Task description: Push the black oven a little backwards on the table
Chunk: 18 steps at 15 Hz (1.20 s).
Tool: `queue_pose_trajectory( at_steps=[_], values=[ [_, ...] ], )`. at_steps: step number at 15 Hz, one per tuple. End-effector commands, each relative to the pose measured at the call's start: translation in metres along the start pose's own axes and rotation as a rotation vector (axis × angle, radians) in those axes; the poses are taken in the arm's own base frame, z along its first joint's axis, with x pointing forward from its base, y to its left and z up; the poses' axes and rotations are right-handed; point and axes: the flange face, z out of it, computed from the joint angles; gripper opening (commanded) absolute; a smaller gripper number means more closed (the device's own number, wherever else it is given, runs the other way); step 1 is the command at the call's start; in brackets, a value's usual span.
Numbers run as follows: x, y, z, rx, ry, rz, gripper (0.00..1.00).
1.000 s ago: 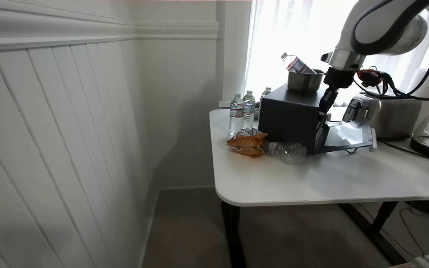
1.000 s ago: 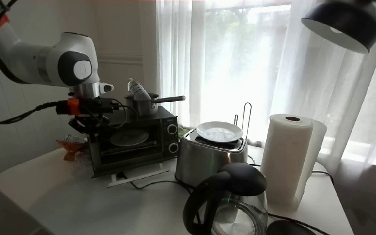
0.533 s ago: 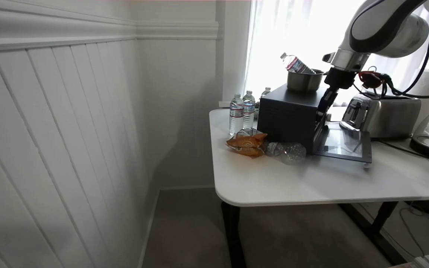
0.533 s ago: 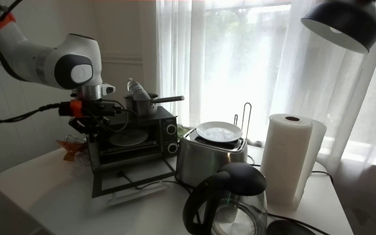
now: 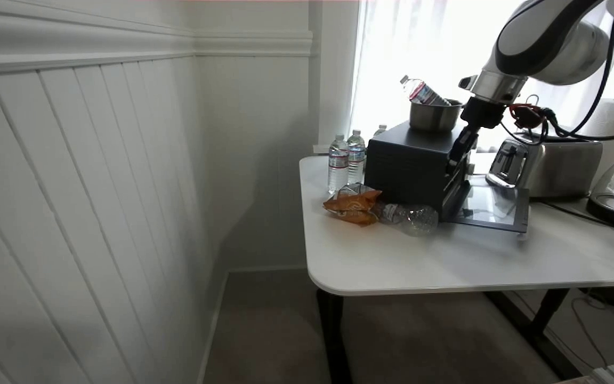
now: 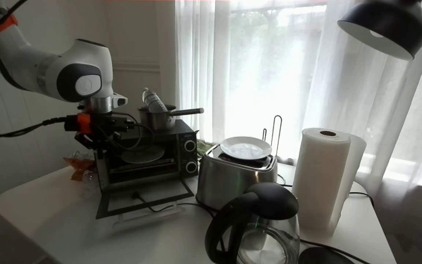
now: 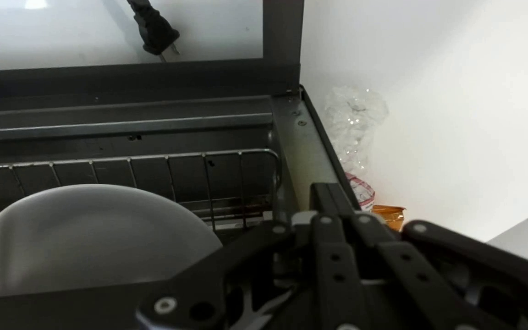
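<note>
The black oven (image 5: 405,173) stands on the white table (image 5: 392,266). Its glass door (image 6: 145,200) hangs open at the front; a white plate (image 7: 94,238) lies on the rack inside. My gripper (image 5: 451,166) is at the oven's front, by the upright edge of the frame on the side near the crisp bag; it also shows in the other exterior view (image 6: 99,156). In the wrist view the fingertips (image 7: 331,188) are together with nothing between them, over that side frame strip. They appear to press against it; the exact contact is hidden.
A pot (image 5: 435,116) with a bottle (image 5: 423,92) stands on the oven. Beside the oven lie an orange bag (image 5: 354,207) and a clear bottle (image 5: 416,218); upright bottles (image 5: 338,165) stand behind. The silver toaster (image 6: 233,179) and kettle (image 6: 266,227) stand near.
The oven has shifted slightly backwards, with the pot and bottle on top. The gripper has moved along with it. The oven door has dropped further open since one second ago.
</note>
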Motion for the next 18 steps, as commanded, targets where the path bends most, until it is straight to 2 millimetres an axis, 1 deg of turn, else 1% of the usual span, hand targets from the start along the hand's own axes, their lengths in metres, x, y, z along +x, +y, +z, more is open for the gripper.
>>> queue_pose_trajectory(
  at_steps=[1,4,11,18],
  values=[
    [0.043,-0.023,0.009,0.024,0.091,-0.003,0.0],
    [0.053,-0.028,0.012,0.026,0.104,0.014,0.0],
    [0.08,-0.036,0.019,0.023,0.13,0.159,0.0],
    [0.098,-0.043,0.023,-0.015,0.141,0.232,0.0]
  ],
)
